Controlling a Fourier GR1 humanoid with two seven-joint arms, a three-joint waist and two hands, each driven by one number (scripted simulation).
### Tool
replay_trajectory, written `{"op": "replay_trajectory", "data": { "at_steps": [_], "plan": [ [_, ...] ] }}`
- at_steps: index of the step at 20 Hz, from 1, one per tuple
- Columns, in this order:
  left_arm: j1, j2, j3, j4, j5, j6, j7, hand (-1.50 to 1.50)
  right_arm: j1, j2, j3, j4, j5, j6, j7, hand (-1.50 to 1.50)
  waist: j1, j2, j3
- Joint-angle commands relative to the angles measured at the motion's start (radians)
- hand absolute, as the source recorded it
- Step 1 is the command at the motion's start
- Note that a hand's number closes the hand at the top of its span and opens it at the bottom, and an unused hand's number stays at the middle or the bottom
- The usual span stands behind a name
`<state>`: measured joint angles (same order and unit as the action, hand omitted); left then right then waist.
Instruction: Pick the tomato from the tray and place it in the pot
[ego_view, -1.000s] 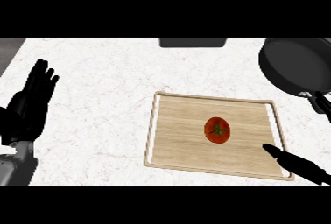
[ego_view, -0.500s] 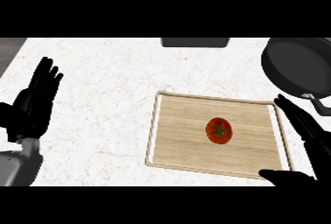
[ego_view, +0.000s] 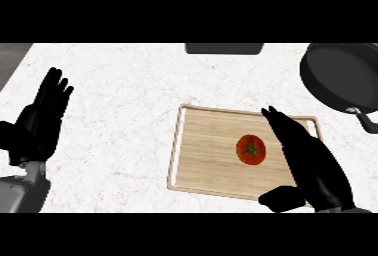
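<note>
Black right hand hides part of tray

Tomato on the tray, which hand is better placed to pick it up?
Right. The right hand hovers open over the tray, right beside the tomato, and the pot sits on that side too. The left hand rests open far left, off the tray.
</note>
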<state>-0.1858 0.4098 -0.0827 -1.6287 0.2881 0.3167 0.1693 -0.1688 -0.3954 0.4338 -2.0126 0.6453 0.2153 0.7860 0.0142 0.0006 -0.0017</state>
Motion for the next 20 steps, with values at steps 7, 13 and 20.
{"op": "replay_trajectory", "data": {
  "at_steps": [7, 13, 20],
  "plan": [
    [0.020, -0.032, 0.074, 0.005, -0.054, -0.056, -0.007, 0.00, -0.015, 0.171, 0.067, 0.151, 0.161, 0.016, 0.040, -1.50, -0.013, -0.001, 0.002],
    [0.045, -0.080, 0.051, -0.107, -0.113, -0.024, 0.077, 0.00, -0.078, 0.194, -0.028, 0.199, 0.184, 0.088, 0.057, -1.50, -0.011, -0.002, 0.002],
    [-0.058, -0.119, 0.090, 0.007, -0.125, -0.061, 0.085, 0.00, -0.005, 0.221, -0.021, 0.363, 0.263, -0.067, -0.139, -1.50, -0.014, 0.000, 0.002]
  ]
}}
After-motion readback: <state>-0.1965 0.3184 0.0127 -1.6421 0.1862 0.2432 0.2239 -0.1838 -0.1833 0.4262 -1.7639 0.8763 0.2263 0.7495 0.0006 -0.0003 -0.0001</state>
